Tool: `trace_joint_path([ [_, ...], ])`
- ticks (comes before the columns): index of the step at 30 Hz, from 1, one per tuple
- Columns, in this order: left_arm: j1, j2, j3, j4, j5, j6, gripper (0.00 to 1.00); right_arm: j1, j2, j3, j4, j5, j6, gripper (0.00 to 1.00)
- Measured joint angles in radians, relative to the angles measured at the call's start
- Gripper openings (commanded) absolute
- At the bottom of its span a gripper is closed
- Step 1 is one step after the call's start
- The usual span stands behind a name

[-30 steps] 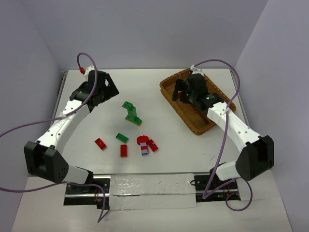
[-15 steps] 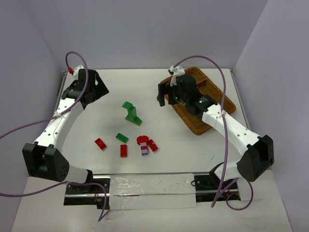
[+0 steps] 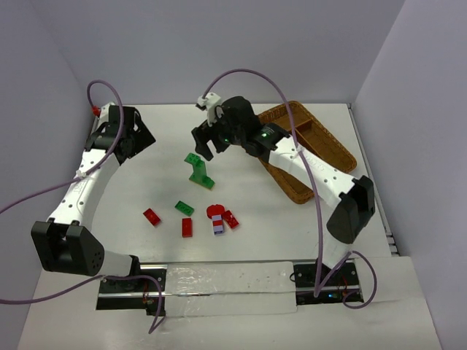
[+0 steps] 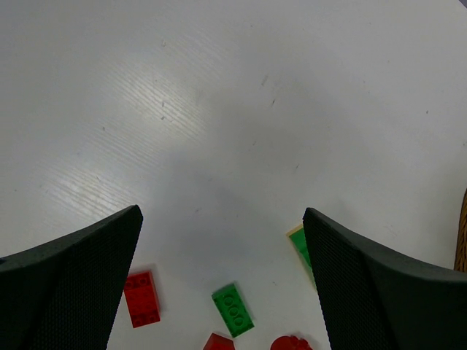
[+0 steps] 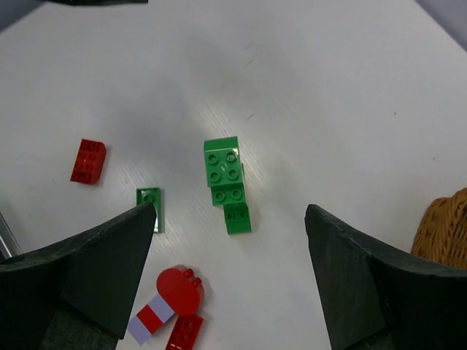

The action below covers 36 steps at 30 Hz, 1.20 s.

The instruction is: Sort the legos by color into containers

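Tabletop, white, seen from above, with two white-and-black robot arms bolted at its near edge. Right gripper hangs over the far middle of the table, above a cluster of green studded plastic bricks. Its wrist camera shows its two dark fingers spread wide with nothing between them, and the green cluster lying on the table below the gap. Left gripper sits toward the far left corner, well apart from every brick. Its fingers are also spread wide and hold nothing.

Loose pieces lie on the bare table nearer the arm bases. They include a small flat green brick, with the leftmost red brick beside it and a second red brick just in front of it. Close together to their right are a round red piece, a third red brick and a lilac-white brick with a red stripe.

Brown woven wicker tray with long dividers stands at an angle on the far right. It is partly hidden under the right arm and well apart from the bricks. Whether anything lies in its compartments cannot be told.
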Motion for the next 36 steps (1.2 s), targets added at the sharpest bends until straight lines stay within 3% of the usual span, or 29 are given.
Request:
trace_joint_path([
  [15,0.023,-0.03,-0.029,-0.005,0.003,0.001,0.99,0.079,0.27,0.211,-0.186,0.082,-0.067,0.91],
  [20,0.023,-0.03,-0.034,-0.005,0.004,0.002,0.99,0.084,0.306,0.226,-0.198,0.092,-0.067,0.87],
  [26,0.023,-0.03,-0.038,-0.007,0.003,0.001,0.99,0.103,0.338,0.258,-0.204,0.115,-0.064,0.74],
  [36,0.023,-0.03,-0.038,-0.009,0.003,0.005,0.99,0.116,0.366,0.291,-0.201,0.122,-0.057,0.73],
])
